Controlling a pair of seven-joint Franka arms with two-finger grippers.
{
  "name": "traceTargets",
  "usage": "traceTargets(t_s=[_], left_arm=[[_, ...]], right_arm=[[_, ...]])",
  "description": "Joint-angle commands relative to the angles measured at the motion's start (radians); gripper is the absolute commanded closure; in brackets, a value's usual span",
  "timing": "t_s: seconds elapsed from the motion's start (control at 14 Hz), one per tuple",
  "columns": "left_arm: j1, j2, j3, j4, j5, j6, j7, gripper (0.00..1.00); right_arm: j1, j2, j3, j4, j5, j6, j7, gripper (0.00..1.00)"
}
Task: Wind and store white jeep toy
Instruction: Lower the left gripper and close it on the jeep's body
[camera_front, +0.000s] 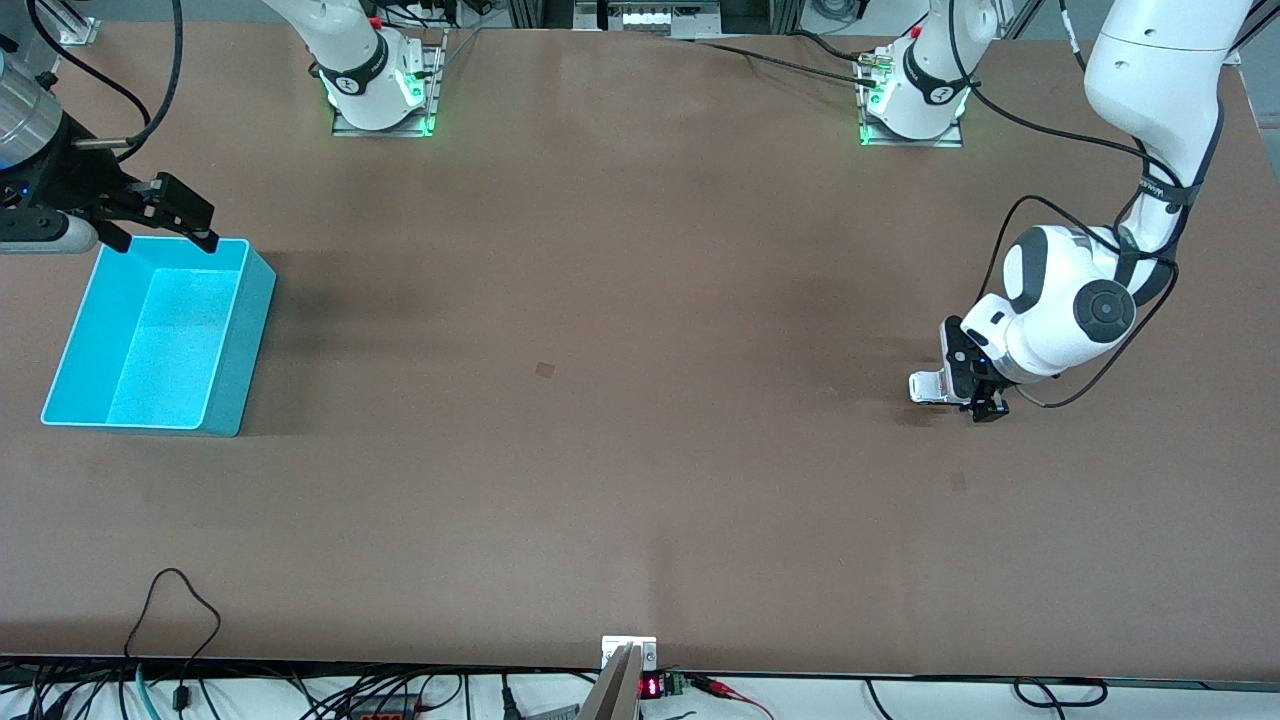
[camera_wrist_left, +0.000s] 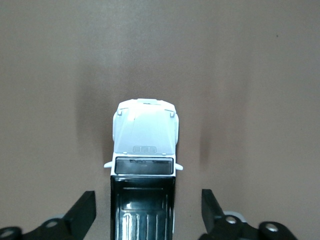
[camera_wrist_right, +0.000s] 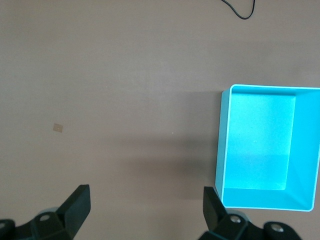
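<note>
The white jeep toy (camera_front: 930, 387) stands on the brown table toward the left arm's end. In the left wrist view the jeep (camera_wrist_left: 144, 150) shows its white hood and black roof. My left gripper (camera_front: 975, 383) is low over the jeep's rear, open, one finger at each side of the roof with gaps, not touching; in its own view the gripper (camera_wrist_left: 149, 215) straddles the roof. The cyan bin (camera_front: 160, 335) stands at the right arm's end. My right gripper (camera_front: 165, 225) hovers open and empty over the bin's rim farthest from the front camera. The bin (camera_wrist_right: 267, 147) is empty.
A small tan mark (camera_front: 545, 369) lies on the table near the middle. Cables (camera_front: 170, 610) hang at the table edge nearest the front camera. The arm bases (camera_front: 380, 90) stand along the edge farthest from that camera.
</note>
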Motion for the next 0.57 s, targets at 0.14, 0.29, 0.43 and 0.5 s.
traceTargets(t_s=[0.14,0.29,0.43,0.5], left_arm=[[0.006,-0.002,-0.005,0.002,0.016,-0.008,0.048,0.81],[0.006,0.006,-0.005,0.002,0.016,-0.008,0.048,0.81],[0.005,0.007,-0.005,0.003,0.016,-0.008,0.07,0.82],[0.006,0.007,-0.005,0.005,0.016,-0.008,0.083,0.82]], right_arm=[[0.002,0.002,-0.001,0.018,0.017,-0.02,-0.005,0.0],[0.002,0.002,-0.001,0.02,0.017,-0.02,-0.004,0.0],[0.002,0.002,-0.001,0.018,0.017,-0.02,-0.004,0.0],[0.002,0.002,-0.001,0.02,0.017,-0.02,-0.004,0.0]])
